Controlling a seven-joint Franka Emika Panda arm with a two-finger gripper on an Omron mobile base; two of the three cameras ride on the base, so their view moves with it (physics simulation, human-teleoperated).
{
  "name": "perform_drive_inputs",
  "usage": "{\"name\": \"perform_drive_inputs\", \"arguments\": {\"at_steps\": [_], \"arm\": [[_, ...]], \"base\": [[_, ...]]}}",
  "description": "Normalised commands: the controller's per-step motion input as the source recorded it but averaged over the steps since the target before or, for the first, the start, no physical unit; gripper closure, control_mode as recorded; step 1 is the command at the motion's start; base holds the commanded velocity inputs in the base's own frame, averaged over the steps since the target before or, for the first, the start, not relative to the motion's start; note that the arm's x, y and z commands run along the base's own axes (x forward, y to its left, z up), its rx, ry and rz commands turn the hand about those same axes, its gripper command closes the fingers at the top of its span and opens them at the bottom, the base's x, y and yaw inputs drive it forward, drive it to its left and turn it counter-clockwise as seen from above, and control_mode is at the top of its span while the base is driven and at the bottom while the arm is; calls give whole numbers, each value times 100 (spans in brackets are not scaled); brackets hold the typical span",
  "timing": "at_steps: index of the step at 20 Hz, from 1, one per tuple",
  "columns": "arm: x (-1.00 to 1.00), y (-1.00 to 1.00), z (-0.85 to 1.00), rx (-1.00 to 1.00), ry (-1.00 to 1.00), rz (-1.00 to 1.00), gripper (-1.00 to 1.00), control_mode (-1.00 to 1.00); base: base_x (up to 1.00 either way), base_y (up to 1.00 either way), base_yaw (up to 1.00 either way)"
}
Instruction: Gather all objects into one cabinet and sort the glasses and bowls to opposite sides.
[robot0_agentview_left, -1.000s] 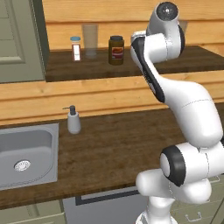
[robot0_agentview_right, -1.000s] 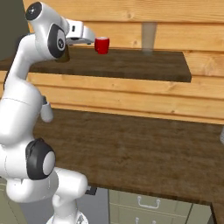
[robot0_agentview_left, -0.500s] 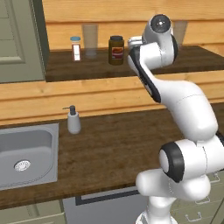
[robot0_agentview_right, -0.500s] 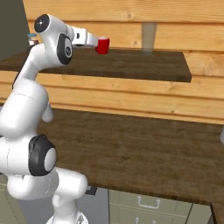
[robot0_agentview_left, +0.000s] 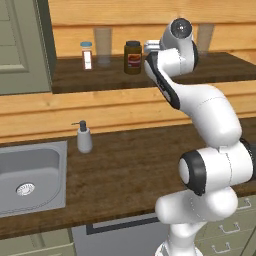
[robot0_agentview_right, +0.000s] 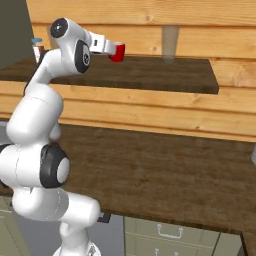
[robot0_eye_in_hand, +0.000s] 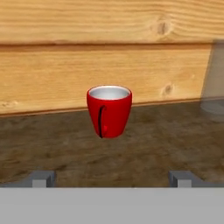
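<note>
Reach for the glossy red mug (robot0_eye_in_hand: 109, 111)

Mug stood upright on dark wooden shelf (robot0_agentview_right: 165, 77), near its plank back wall. Two-finger gripper (robot0_eye_in_hand: 111, 178) faced it, jaws wide, empty; next it needed advancing to straddle the mug.

On the dark shelf (robot0_agentview_left: 100, 80) I see a small white bottle (robot0_agentview_left: 87, 55), a clear glass (robot0_agentview_left: 103, 46) and a brown jar (robot0_agentview_left: 132, 57). Below, a soap dispenser (robot0_agentview_left: 83, 137) stands beside the sink (robot0_agentview_left: 31, 175).

A rendered kitchen. At lower left of the left base view a steel sink (robot0_agentview_left: 30, 172) is set into a dark wood counter (robot0_agentview_left: 125, 165), with a soap pump (robot0_agentview_left: 83, 137) beside it. Jars (robot0_agentview_left: 132, 57) stand on a shelf (robot0_agentview_left: 100, 80) above; drawers (robot0_agentview_right: 165, 235) sit below the counter.
</note>
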Motion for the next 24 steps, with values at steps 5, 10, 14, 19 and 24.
{"name": "perform_drive_inputs", "arguments": {"at_steps": [5,10,14,19,24], "arm": [[40,3,0,4,0,0,-100,-100],[46,7,-4,0,0,-2,-100,-100],[38,2,-3,0,0,-2,-100,-100],[34,10,-6,0,3,-3,-100,-100],[32,10,-3,0,4,-5,-100,-100]], "base": [[0,0,0],[0,0,0],[0,0,0],[0,0,0],[0,0,0]]}}
